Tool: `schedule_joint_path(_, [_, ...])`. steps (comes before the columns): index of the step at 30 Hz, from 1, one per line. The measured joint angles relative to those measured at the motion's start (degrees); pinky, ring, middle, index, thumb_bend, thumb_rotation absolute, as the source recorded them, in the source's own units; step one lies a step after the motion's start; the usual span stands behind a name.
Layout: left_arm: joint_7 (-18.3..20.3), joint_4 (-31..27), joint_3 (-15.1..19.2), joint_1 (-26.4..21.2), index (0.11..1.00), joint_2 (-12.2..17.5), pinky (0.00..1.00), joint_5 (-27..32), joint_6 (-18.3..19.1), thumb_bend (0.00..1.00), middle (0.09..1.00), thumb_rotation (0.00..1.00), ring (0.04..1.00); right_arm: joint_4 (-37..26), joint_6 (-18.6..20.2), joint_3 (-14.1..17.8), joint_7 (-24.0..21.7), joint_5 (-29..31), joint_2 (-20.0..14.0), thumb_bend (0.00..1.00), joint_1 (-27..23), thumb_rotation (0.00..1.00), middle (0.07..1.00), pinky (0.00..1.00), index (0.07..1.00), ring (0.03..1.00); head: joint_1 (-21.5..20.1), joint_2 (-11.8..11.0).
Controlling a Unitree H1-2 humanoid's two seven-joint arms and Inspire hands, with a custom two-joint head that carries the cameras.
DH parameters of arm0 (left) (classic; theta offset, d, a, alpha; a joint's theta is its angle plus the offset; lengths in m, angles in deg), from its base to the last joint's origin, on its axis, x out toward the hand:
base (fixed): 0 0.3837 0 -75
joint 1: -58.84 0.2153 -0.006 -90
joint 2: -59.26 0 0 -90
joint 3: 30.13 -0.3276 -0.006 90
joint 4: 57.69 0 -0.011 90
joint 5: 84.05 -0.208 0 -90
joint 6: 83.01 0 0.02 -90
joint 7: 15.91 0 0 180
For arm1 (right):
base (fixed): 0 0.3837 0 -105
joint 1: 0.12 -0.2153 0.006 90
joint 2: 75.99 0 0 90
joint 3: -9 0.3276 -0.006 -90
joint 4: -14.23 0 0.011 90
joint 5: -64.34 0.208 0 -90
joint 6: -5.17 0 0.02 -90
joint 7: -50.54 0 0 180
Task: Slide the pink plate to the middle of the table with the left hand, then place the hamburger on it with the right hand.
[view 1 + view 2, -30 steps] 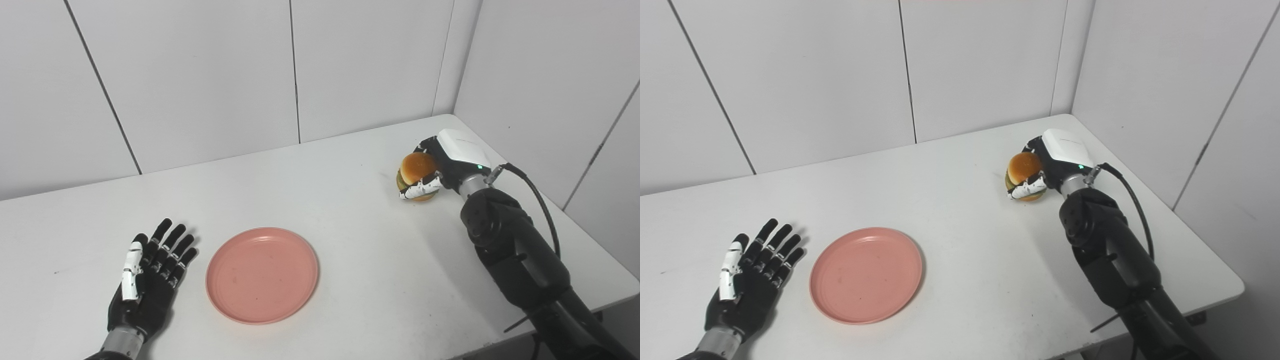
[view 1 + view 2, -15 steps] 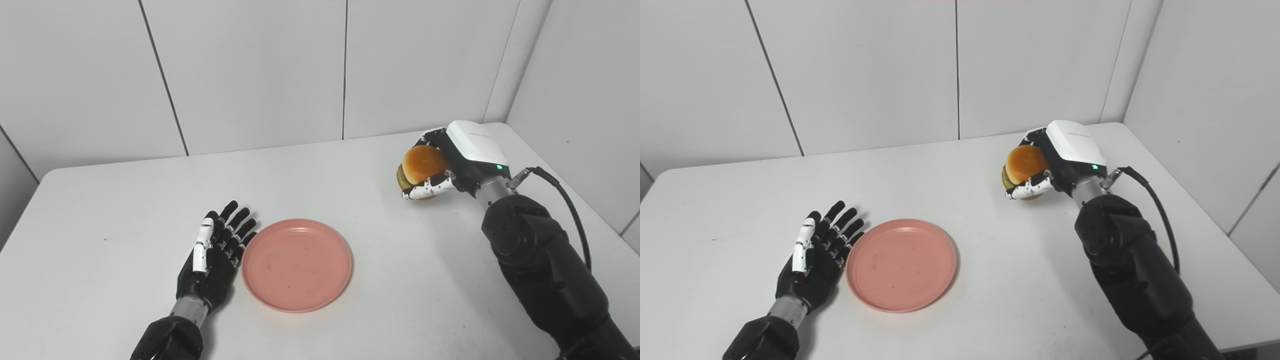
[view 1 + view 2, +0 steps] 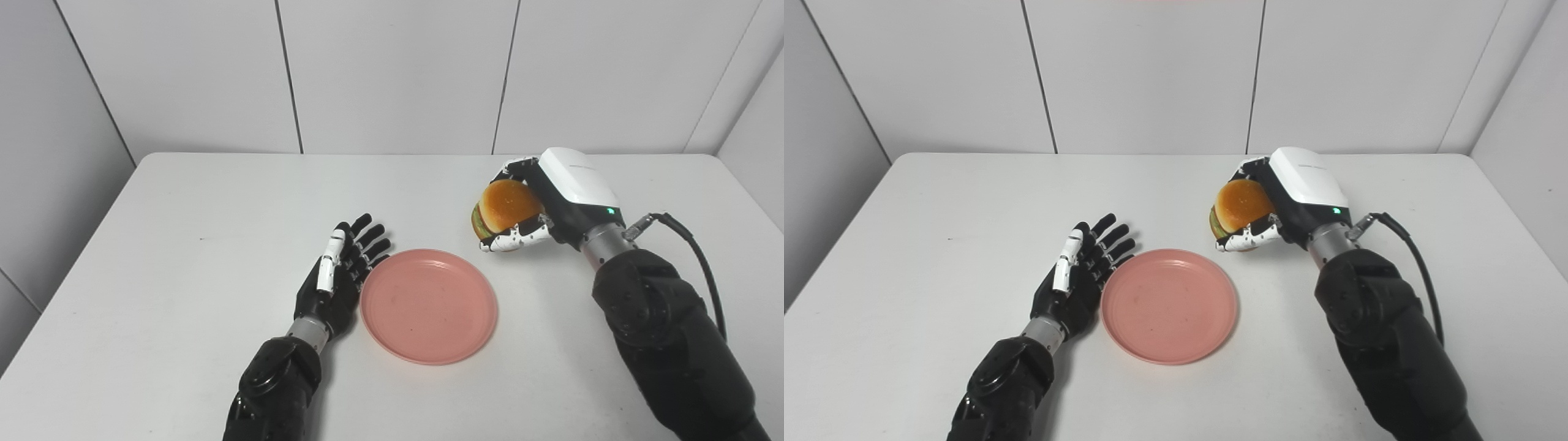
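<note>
The pink plate [image 3: 428, 304] lies flat on the white worktop [image 3: 184, 245], in the middle and nearer the front edge. The left hand [image 3: 337, 282] rests against its left rim, fingers spread and holding nothing. Farther back and to the right, the right hand [image 3: 551, 205] has its fingers closed around the hamburger [image 3: 503, 207], above the worktop just behind the plate.

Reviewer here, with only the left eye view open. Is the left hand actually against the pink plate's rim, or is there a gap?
Observer: The right eye view shows no gap. The open left hand is tilted on its side with its edge at the pink plate.
Operator: Is the hamburger over the plate?
Observer: No. The right hand holds the hamburger beyond the plate's far rim, and a thin strip of table shows between them.
</note>
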Motion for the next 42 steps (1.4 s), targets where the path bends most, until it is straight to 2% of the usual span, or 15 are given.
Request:
schedule_joint_path(6, [-0.4, 0.5, 0.0, -0.5, 0.886, -0.7, 0.87, -0.7, -0.1, 0.36, 0.889, 1.0, 0.881, 0.5, -0.3, -3.4, 0.0, -0.7, 3.1, 0.51, 0.0, 0.13, 0.416, 0.22, 0.487, 0.318, 0.6, 0.2])
schedule_joint_path(8, [-0.5, 0.6, 0.0, -0.6, 0.886, -0.9, 0.86, -0.8, -0.1, 0.36, 0.886, 1.0, 0.877, 0.9, -0.3, -4.5, -0.4, -1.0, 3.7, 0.51, 0.1, 0.13, 0.398, 0.21, 0.486, 0.304, 0.4, 0.4])
schedule_joint_path(17, [-0.8, 0.6, 0.1, -0.8, 0.883, -0.9, 0.86, -0.8, 0.0, 0.35, 0.88, 1.0, 0.872, 3.6, -0.4, -7.1, -1.1, -1.0, 5.1, 0.51, 0.9, 0.14, 0.416, 0.25, 0.487, 0.33, 0.0, 1.3])
schedule_joint_path(24, [-0.8, 0.5, 0.1, -0.8, 0.881, -0.9, 0.86, -0.8, 0.1, 0.36, 0.883, 1.0, 0.876, 4.3, -0.9, -9.1, -1.2, -1.9, 5.2, 0.51, 2.6, 0.13, 0.386, 0.23, 0.485, 0.309, -1.0, 1.7])
schedule_joint_path(35, [-0.9, -0.1, 0.3, -0.8, 0.886, -0.8, 0.87, -0.5, 0.7, 0.36, 0.886, 1.0, 0.879, 4.4, -1.6, -9.8, -2.7, -2.4, 4.6, 0.51, 4.4, 0.13, 0.412, 0.23, 0.488, 0.319, -2.1, 2.2])
schedule_joint_path(42, [-0.9, -0.3, 0.3, -0.8, 0.894, -0.8, 0.87, -0.5, 1.2, 0.37, 0.892, 1.0, 0.885, 5.1, -1.9, -10.1, -2.9, -3.1, 4.3, 0.51, 4.8, 0.13, 0.398, 0.22, 0.488, 0.304, -2.5, 2.3])
